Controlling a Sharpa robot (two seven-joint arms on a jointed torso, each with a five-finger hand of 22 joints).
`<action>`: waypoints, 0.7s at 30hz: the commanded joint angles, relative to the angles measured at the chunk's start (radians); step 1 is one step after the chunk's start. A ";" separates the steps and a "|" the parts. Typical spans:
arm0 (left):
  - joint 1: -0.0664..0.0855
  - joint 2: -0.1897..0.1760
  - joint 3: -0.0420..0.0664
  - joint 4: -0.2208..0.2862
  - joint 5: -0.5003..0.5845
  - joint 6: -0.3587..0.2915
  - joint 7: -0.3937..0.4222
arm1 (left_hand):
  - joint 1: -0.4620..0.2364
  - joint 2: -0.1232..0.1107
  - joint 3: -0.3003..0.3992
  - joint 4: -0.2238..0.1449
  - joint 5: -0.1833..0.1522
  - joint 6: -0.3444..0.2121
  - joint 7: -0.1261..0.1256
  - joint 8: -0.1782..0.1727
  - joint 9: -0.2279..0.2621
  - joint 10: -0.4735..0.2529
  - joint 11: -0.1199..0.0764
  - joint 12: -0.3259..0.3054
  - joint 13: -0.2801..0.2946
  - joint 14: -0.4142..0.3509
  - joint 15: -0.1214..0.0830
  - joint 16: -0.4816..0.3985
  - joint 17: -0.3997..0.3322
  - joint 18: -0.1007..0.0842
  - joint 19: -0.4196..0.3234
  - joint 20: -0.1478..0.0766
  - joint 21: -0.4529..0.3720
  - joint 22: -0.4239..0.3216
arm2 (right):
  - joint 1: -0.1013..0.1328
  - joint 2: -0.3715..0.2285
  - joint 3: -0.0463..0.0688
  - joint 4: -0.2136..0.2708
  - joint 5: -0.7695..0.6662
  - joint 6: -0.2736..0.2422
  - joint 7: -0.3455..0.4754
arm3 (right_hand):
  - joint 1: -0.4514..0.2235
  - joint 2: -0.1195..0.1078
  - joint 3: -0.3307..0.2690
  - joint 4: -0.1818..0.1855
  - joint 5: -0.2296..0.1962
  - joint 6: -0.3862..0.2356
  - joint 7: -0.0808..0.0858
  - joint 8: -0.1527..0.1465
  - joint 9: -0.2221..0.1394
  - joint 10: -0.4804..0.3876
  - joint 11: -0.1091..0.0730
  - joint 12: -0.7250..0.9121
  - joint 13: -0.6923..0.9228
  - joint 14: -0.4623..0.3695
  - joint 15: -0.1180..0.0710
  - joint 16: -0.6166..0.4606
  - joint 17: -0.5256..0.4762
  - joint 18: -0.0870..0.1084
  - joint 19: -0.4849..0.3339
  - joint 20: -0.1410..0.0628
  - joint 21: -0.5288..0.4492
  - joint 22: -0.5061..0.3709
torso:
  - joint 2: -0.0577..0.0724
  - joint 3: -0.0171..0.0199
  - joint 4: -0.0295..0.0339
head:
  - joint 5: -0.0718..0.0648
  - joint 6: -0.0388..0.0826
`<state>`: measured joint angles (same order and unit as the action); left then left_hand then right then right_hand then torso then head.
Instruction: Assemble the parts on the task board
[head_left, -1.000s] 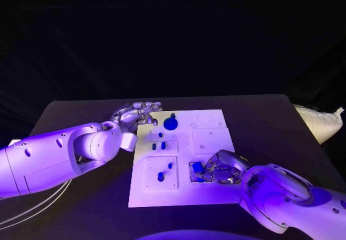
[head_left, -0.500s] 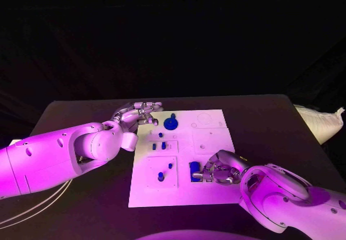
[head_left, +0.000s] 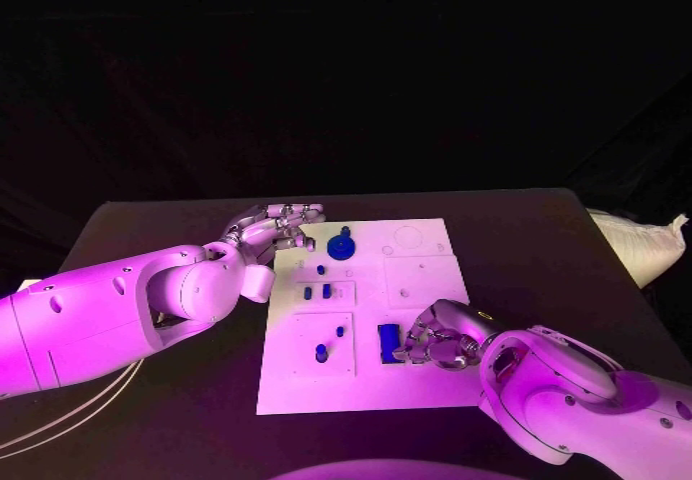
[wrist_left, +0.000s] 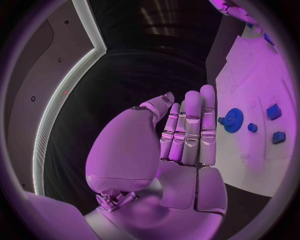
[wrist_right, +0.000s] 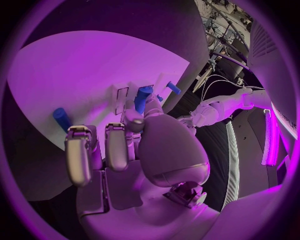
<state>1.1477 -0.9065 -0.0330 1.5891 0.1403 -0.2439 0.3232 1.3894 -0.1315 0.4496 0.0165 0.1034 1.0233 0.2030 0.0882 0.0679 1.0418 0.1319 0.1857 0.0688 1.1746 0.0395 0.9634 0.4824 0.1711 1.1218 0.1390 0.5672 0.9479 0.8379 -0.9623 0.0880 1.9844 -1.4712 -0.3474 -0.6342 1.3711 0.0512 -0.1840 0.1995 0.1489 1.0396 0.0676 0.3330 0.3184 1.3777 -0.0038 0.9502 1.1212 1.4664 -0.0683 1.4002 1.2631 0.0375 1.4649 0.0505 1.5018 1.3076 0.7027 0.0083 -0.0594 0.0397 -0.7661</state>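
The relation that matters is found at the near right part of the task board, where a blue rectangular block is seen with its long axis running away from the robot, roughly parallel to the board's long edges. The right hand is placed just beside this block on its right side, and its fingers are curled in toward the piece; in the right wrist view a blue part is seen right at the fingertips, but whether it is actually pinched or only touched cannot be told. The left hand is held well apart from it, at the far left edge of the board, with its fingers straight, pressed side by side and nothing held in them. The right hand is therefore judged much the nearer of the two to the block. Other parts are spread over the board: a blue gear near the left hand, two small blue pegs in the middle, and a further small blue piece left of the block. Any next move on the block is judged to depend on the fingers being closed across its short width, from the right.
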 joint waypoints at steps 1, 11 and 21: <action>0.000 0.001 0.001 0.003 -0.004 0.018 0.005 | -0.006 0.007 -0.005 0.000 0.006 -0.007 -0.002 0.005 0.000 -0.007 -0.001 0.006 -0.001 -0.004 0.001 0.003 -0.001 0.012 0.006 0.000 -0.004 -0.001 | -0.001 0.004 0.000 -0.005 -0.054 0.021 -0.014 | 0.028 0.015 0.013 -0.013 -0.023 0.011 -0.003 0.009 0.006 0.002 -0.008 -0.006 -0.002 0.053 -0.007 0.004 0.003 -0.007 0.026 -0.010 -0.003 0.159 | 0.000 -0.0005 0.0002 | 0.000 -0.001; 0.000 -0.002 0.001 0.003 -0.004 0.018 0.005 | -0.006 0.007 -0.005 0.000 0.006 -0.007 -0.002 0.005 0.000 -0.007 -0.001 0.006 -0.001 -0.004 0.001 0.003 -0.001 0.012 0.006 0.000 -0.004 -0.001 | -0.001 -0.028 0.000 0.017 -0.045 -0.011 0.006 | -0.013 -0.003 -0.010 0.014 -0.011 0.004 0.001 0.010 0.011 0.005 -0.005 -0.012 -0.002 0.053 -0.005 0.002 0.000 -0.007 0.024 -0.011 -0.004 0.157 | 0.000 0.0004 -0.0015 | 0.000 0.000; 0.000 -0.006 0.000 0.004 -0.004 0.017 0.005 | -0.006 0.007 -0.005 0.000 0.006 -0.007 -0.002 0.005 0.000 -0.007 -0.001 0.006 -0.001 -0.004 0.001 0.003 -0.001 0.012 0.006 0.000 -0.004 -0.001 | 0.037 -0.175 0.001 0.062 -0.025 -0.040 0.033 | 0.002 0.003 -0.016 0.032 0.093 -0.071 0.031 -0.059 -0.019 0.002 0.018 -0.024 0.000 0.052 0.013 0.001 0.000 -0.007 0.024 0.004 -0.005 0.157 | -0.003 -0.0007 -0.0058 | -0.018 0.003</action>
<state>1.1476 -0.9134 -0.0333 1.5905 0.1402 -0.2435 0.3225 1.3894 -0.1315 0.4496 0.0166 0.1034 1.0233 0.2030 0.0882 0.0679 1.0418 0.1319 0.1857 0.0688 1.1746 0.0395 0.9633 0.4824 0.1710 1.1218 0.1390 0.5672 0.9479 0.8704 -1.1244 0.0886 2.0440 -1.4958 -0.3761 -0.6235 1.3608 0.0551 -0.2061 0.2330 0.2365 0.9765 0.0984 0.2770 0.3013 1.3812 0.0078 0.9301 1.1206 1.4664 -0.0605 1.4002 1.2620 0.0375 1.4662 0.0463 1.5018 1.3074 0.7009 0.0083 -0.0635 0.0282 -0.7638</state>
